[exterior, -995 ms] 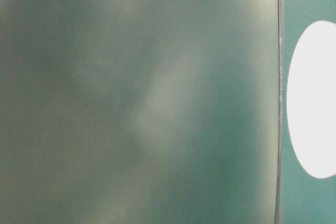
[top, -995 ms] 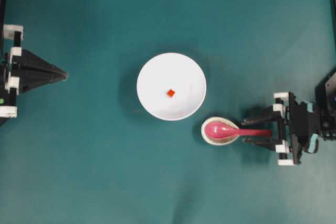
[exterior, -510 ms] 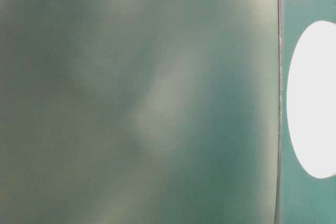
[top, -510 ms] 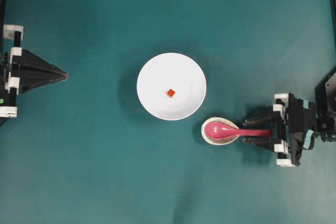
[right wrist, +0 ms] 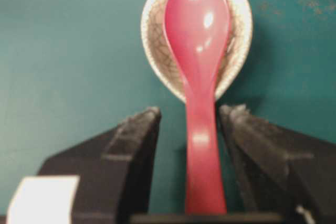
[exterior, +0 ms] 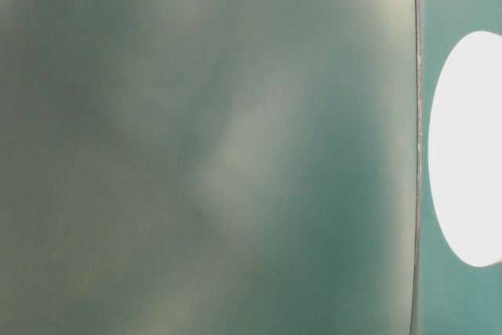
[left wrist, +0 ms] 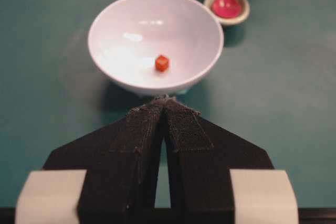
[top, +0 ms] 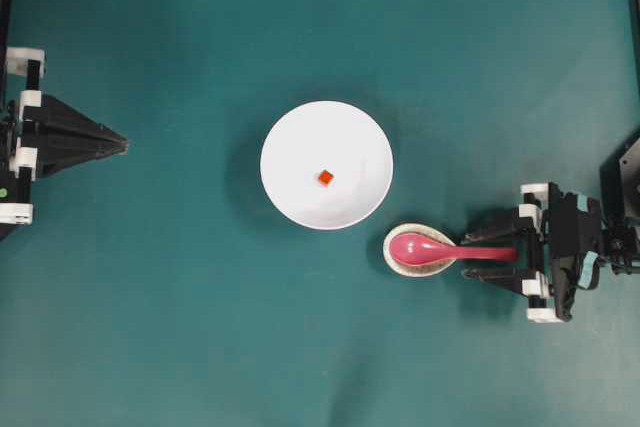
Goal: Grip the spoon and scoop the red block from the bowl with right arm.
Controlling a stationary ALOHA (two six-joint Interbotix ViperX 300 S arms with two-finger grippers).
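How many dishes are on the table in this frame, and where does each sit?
2. The large white bowl sits mid-table and holds the red block. The small speckled dish sits just off its lower-right rim, cradling the spoon. None appears hidden.

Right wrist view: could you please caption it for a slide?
Open jaws straddle the pink spoon handle, its scoop resting in a speckled dish.

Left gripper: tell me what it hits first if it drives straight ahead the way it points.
The left gripper, shut, points at the bowl; its near rim looks first in line, though height is unclear.
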